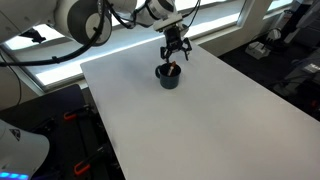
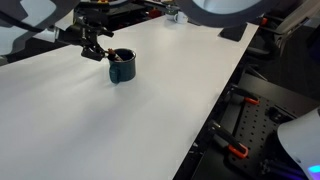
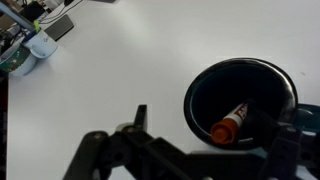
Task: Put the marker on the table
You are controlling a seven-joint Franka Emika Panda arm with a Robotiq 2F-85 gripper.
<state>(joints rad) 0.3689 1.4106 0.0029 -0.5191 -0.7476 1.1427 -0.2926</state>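
The marker (image 3: 232, 122) stands tilted inside a dark round mug (image 3: 200, 95), its reddish-orange end up. The mug stands on the white table (image 1: 200, 120) toward the far side; it also shows in an exterior view (image 2: 121, 68). In an exterior view a reddish tip (image 1: 174, 68) shows at the mug's rim (image 1: 169, 77). My gripper (image 3: 215, 118) hangs just above the mug, open and empty, with one finger outside the rim on the left and the other at the right edge. It shows in both exterior views (image 1: 175, 50) (image 2: 95, 48).
Small white and green objects (image 3: 30, 45) lie near the table's far edge. Black equipment with orange clamps (image 2: 240, 150) stands beside the table. Window frames (image 1: 60, 45) run behind the table's far edge.
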